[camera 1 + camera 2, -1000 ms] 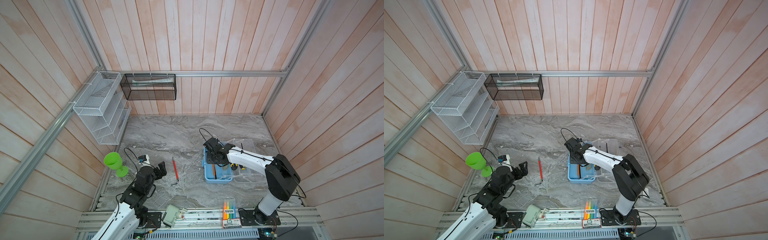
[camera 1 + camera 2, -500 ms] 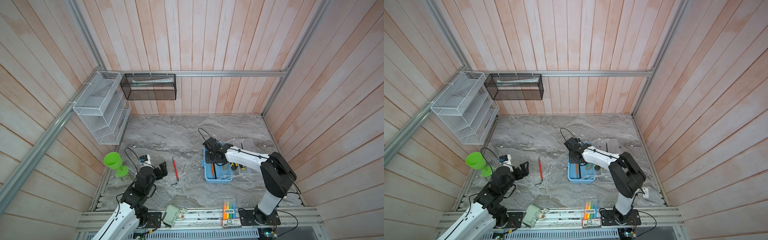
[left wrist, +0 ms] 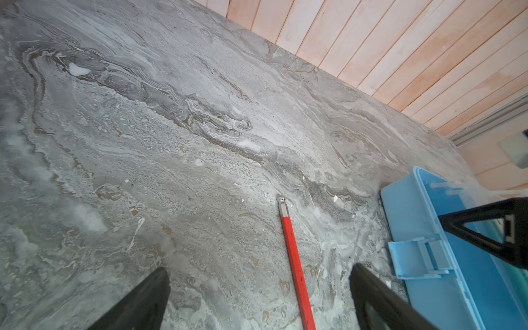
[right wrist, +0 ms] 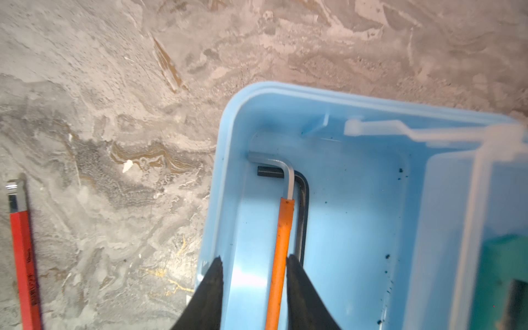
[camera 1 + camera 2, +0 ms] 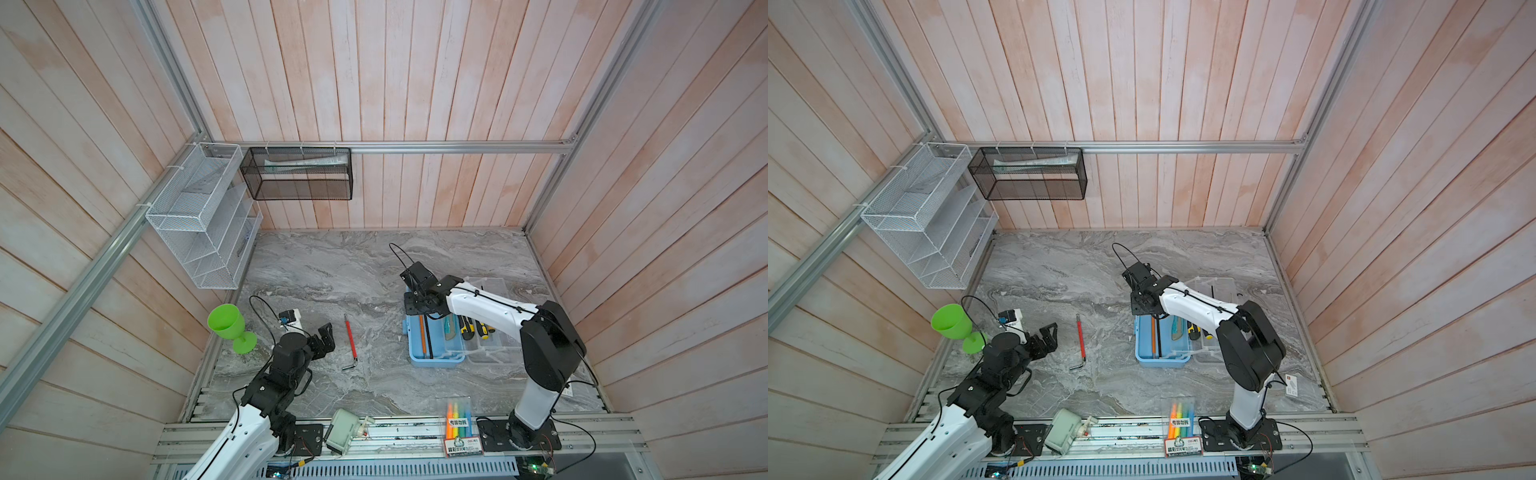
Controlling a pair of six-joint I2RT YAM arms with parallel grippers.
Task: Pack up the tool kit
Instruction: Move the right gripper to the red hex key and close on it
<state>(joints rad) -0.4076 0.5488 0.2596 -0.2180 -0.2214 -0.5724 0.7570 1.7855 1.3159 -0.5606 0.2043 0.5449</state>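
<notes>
The light-blue plastic case (image 5: 432, 353) lies open on the marble, an orange-sleeved hex key (image 4: 281, 245) lengthwise along its wall. The right gripper (image 4: 254, 274) straddles that key, jaws parted, neither touching it — it grips nothing. Left of the case lies the red-sleeved hex key (image 5: 350, 338), long axis parallel to it, nearest the wide-open, empty left gripper (image 3: 257, 297).

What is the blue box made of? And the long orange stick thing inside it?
The blue box looks like smooth, slightly glossy plastic: its moulded walls have rounded corners and soft shine. The orange stick seems to be a metal hex key in a matte orange sleeve, probably plastic: a bare silvery bent end pokes out.
</notes>
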